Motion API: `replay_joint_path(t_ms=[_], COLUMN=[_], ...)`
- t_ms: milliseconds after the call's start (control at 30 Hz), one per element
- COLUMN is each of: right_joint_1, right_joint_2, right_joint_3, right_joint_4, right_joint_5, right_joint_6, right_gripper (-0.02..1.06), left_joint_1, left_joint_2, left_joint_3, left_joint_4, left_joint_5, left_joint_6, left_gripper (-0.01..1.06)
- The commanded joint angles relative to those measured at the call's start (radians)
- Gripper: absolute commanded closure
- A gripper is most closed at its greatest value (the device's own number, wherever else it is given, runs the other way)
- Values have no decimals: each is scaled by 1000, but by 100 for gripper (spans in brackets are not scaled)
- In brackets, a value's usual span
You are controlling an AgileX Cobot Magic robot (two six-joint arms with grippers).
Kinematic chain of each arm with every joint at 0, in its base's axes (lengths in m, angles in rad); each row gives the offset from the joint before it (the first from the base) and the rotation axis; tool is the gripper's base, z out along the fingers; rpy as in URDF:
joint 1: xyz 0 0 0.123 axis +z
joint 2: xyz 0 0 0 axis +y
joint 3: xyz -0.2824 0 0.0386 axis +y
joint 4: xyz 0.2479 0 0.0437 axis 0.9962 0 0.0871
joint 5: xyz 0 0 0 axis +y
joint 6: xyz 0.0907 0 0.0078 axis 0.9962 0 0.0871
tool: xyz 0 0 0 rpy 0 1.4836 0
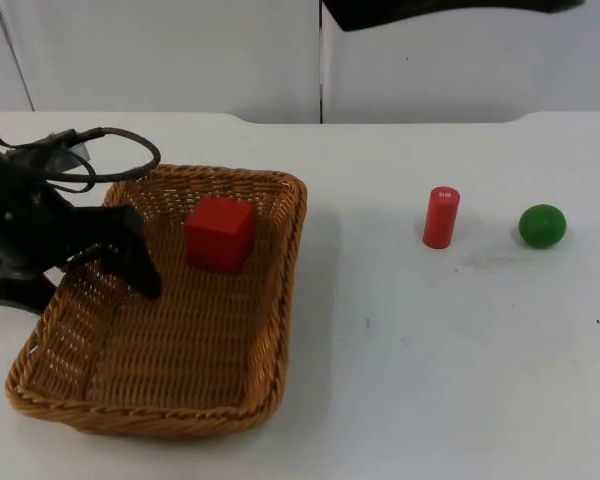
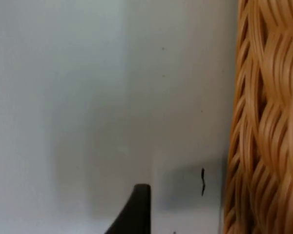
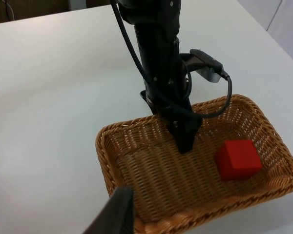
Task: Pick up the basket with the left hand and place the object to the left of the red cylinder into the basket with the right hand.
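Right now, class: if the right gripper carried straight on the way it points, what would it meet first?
Probably the wicker basket: its near rim lies just ahead of the right gripper, though depth is unclear.

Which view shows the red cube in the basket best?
The top view: the red cube sits unobstructed on the basket floor near the far wall, with the left pincer beside it. The right wrist view also shows the cube whole, from a slant. The left wrist view catches basket weave and table, not the cube.
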Motion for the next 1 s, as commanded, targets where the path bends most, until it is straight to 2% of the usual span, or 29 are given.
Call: replay_joint_path(t_ms=[0, 133, 300, 467, 667, 967], right_joint_1=[-1, -1, -1, -1, -1, -1], right_joint_2=[-8, -8, -8, -8, -8, -8], right_joint_3=[0, 0, 0, 0, 0, 0], right_joint_4=[2, 2, 2, 2, 4, 6], right_joint_5=[-3, -5, -7, -9, -27, -41], right_joint_6=[3, 3, 3, 3, 3, 3], right_gripper=[0, 0, 0, 0, 0, 0], left_joint_1=[1, 1, 1, 1, 1, 0], left_joint_2=[-29, -56, -90, -127, -193, -292], left_joint_3=[-5, -5, -3, -3, -3, -1], left_joint_4=[21, 33, 90, 156, 166, 288], left_joint_5=[13, 19, 26, 66, 110, 200], left_joint_6=[-2, -10, -78, -142, -163, -274], left_gripper=[12, 12, 12, 12, 12, 13])
